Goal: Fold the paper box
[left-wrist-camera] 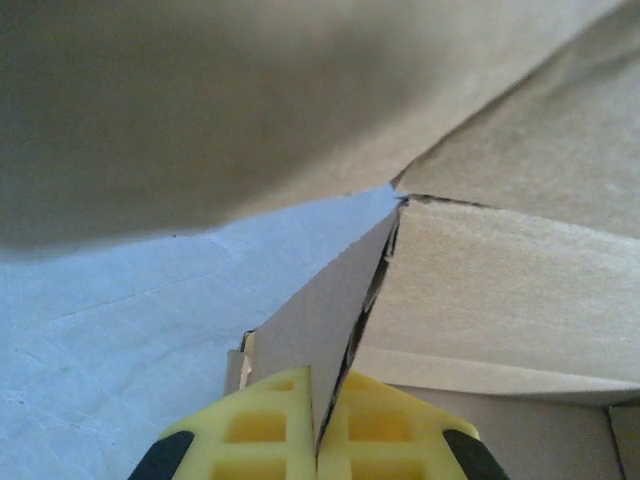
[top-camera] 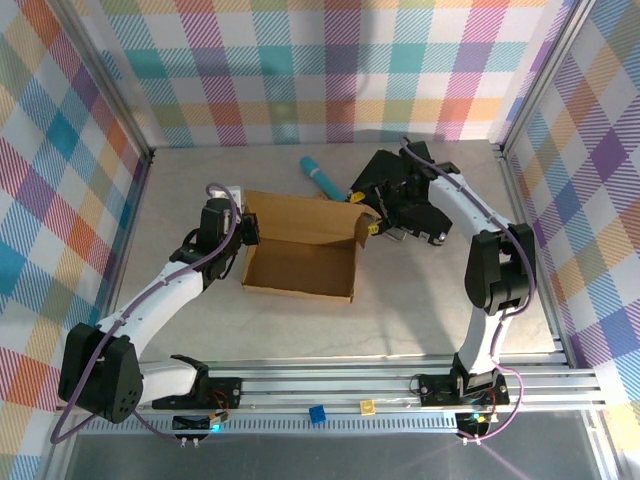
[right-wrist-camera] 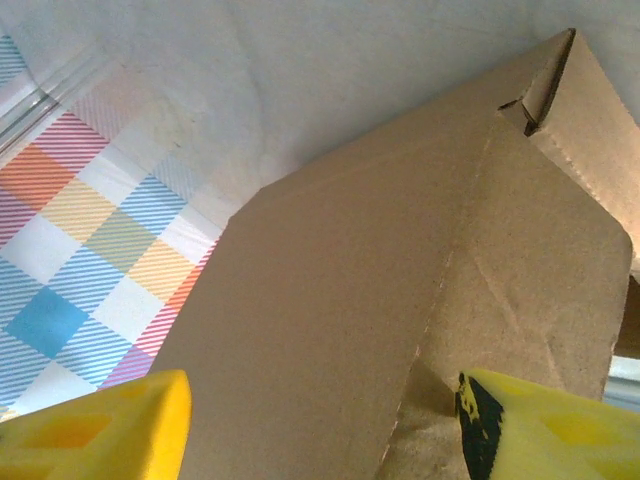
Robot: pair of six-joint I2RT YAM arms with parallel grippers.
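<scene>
Surface: grey table [top-camera: 420, 300] is carrying the paper box [top-camera: 300, 265] mid-table, between the arms.
Room: plaid walls [top-camera: 300, 70] are enclosing three sides.
Left gripper [left-wrist-camera: 318, 410]: is pinching a box flap.
Right gripper [top-camera: 372, 227]: is hanging spread at the box's right rear corner.

the paper box [top-camera: 300, 268] lies mid tabletop [top-camera: 400, 320]; left pincer [top-camera: 248, 232] at its far left corner; right pincer [top-camera: 368, 222] at its far right corner; a cylinder [top-camera: 322, 175] behind it

I see the paper box [top-camera: 300, 262], plain brown cardboard, half-formed at mid-table: open tray toward me, back wall and lid flap upright.
</scene>
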